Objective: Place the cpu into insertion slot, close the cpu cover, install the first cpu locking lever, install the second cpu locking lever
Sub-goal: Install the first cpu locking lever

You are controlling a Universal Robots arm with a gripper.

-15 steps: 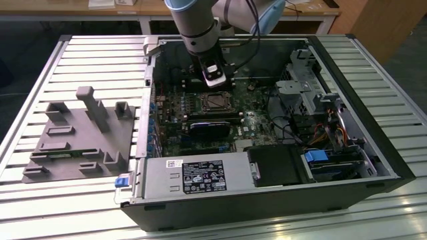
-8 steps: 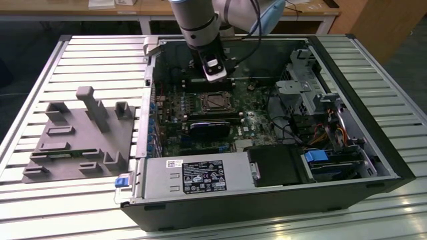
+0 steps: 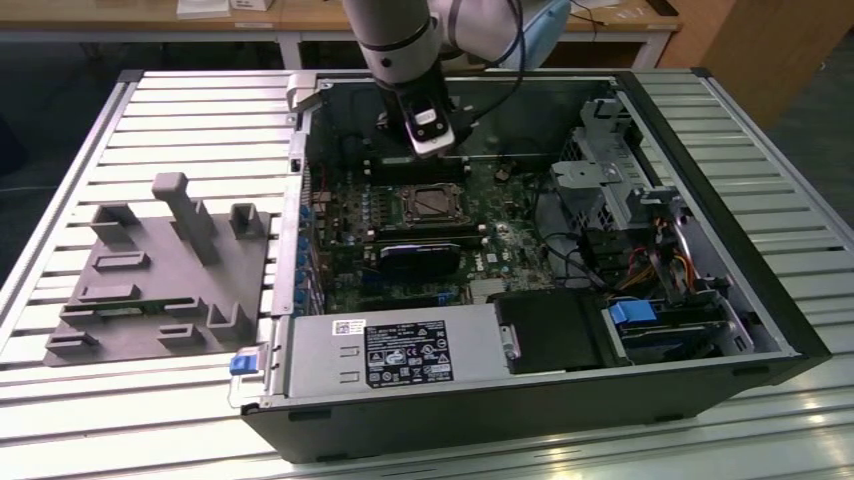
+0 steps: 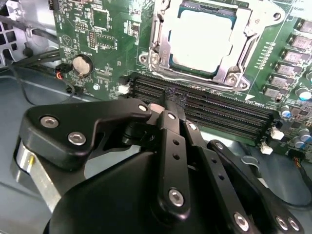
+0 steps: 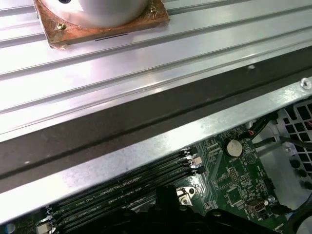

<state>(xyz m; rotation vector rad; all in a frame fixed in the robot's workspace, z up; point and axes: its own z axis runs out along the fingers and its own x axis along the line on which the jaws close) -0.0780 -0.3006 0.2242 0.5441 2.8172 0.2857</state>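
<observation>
My computer case (image 3: 747,330) lies open; its power supply (image 3: 400,352) carries a printed label I cannot read. My pincer (image 4: 171,100) hangs narrowed, empty, above memory slots (image 4: 214,109). The cpu (image 4: 202,40) sits in the insertion slot (image 4: 161,58).

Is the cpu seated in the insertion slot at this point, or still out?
In. The cpu lies flat inside the insertion slot, with the cpu cover framing its pale top in the second wrist view.

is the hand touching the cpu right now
Apart. In the second wrist view, the hand ends over the dark memory slots, with those slots lying between it and the cpu in its socket.
</observation>
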